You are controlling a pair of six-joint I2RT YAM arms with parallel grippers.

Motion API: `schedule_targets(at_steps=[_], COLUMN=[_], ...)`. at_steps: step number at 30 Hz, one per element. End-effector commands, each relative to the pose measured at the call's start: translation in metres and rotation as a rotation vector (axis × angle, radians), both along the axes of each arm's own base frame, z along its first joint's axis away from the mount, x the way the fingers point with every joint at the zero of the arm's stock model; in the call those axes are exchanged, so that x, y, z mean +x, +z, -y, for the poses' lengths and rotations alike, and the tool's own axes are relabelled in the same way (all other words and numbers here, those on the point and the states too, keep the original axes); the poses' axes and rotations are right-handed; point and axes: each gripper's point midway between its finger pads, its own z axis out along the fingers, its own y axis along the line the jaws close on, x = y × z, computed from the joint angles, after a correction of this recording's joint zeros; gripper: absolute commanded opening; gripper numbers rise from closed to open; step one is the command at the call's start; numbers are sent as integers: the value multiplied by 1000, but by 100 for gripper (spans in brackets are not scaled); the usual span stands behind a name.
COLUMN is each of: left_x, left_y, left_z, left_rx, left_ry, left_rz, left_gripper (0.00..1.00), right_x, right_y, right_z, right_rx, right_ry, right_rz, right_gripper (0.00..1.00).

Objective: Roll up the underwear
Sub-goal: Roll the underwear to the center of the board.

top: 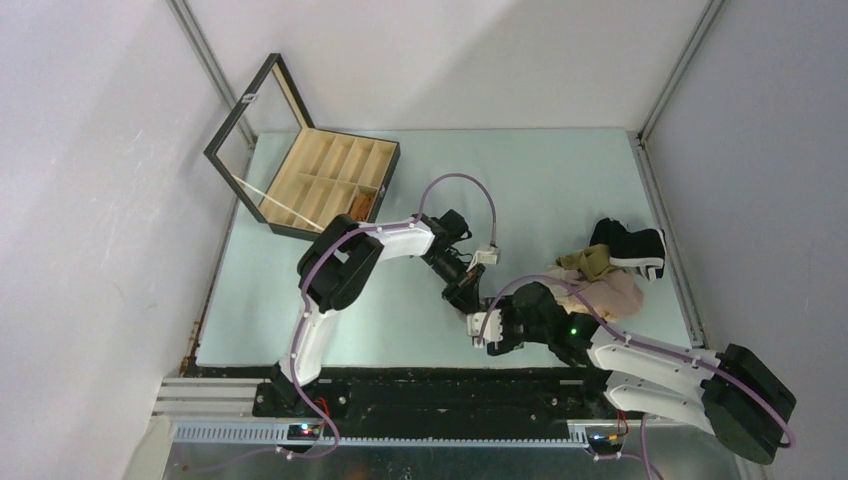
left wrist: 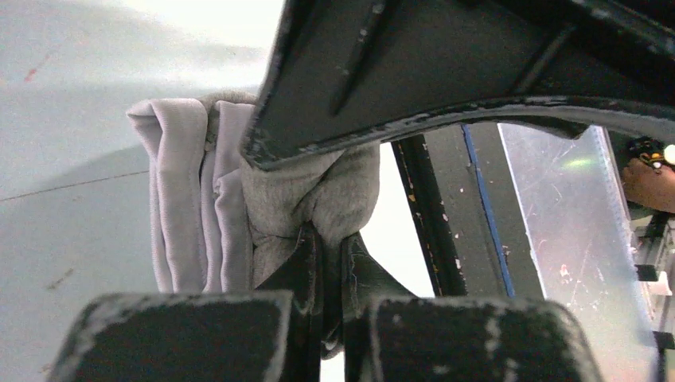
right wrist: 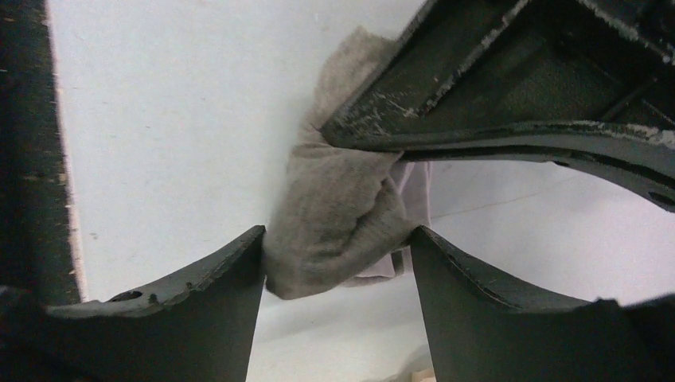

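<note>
Grey underwear (left wrist: 278,207) is seen pinched between the nearly closed fingers of the left end effector (left wrist: 328,248), with the pale table (left wrist: 79,119) behind it.

The bunched cloth is gripped at its lower edge, and a paler band is folded in upright pleats to the left of the grip. A scuffed black finger (left wrist: 446,72) is laid across the top of the bundle, its edge pressed into the fabric. To the right, a black rail (left wrist: 434,223) edged with a thin blue strip is seen beside a scratched, shiny panel (left wrist: 557,223).

Lab cell: white panels (top: 100,150) enclose a robot table (top: 540,180)
</note>
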Motion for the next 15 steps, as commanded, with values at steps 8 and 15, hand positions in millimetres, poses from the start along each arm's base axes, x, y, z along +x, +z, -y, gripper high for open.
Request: schedule_targets(at_steps=[8, 15], left_x=[-27, -25], left_y=[-36, -36], left_z=[-38, -39], left_rx=[255, 256], left_ry=[6, 17], left_rz=[-133, -146], left_gripper=[0, 0], right_x=[18, -1], right_y=[64, 36], right_z=[-19, -29], right_rx=[142, 112], right_ry=[-36, 161], right_rz=[94, -40], right_gripper=[66, 65])
